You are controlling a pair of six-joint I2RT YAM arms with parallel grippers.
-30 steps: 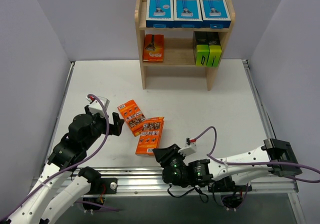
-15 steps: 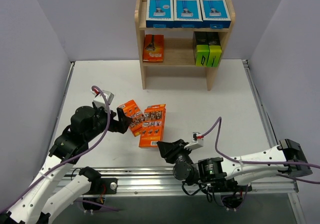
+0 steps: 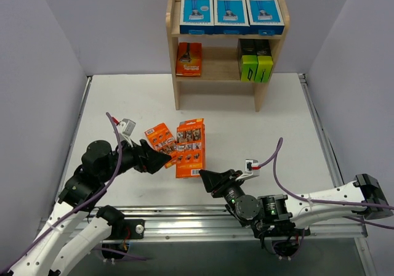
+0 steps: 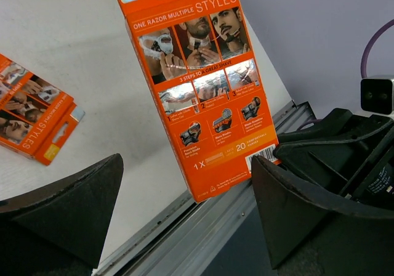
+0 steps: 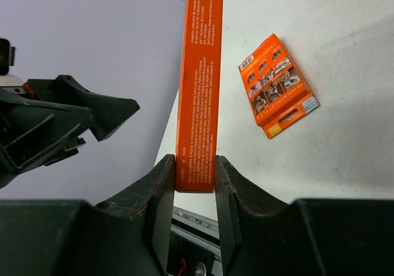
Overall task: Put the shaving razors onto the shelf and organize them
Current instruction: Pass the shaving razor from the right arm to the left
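My right gripper point(image 5: 196, 165) is shut on the bottom edge of a flat orange razor pack point(image 5: 200, 85), holding it upright above the table; from above the pack point(image 3: 190, 148) stands over the right gripper point(image 3: 208, 178). My left gripper point(image 3: 163, 159) is open, its jaws spread wide and pointing at the pack's printed face point(image 4: 200, 91) without touching it. A second orange pack point(image 3: 160, 139) lies flat on the table beside them. The wooden shelf point(image 3: 174, 85) at the back carries three blue-and-white boxes point(image 3: 231, 12) on top, one orange pack point(image 3: 189, 59) and black-and-lime boxes point(image 3: 256, 63) on the middle tier.
A metal rail point(image 3: 172, 217) runs along the table's near edge just below both grippers. Purple cables loop over each arm. Grey walls close in on the left, right and back. The white table point(image 3: 258, 128) lies bare between the grippers and the shelf.
The right gripper has raised the orange pack from being held tilted above the table to standing upright. The left gripper has swung right, toward the pack.
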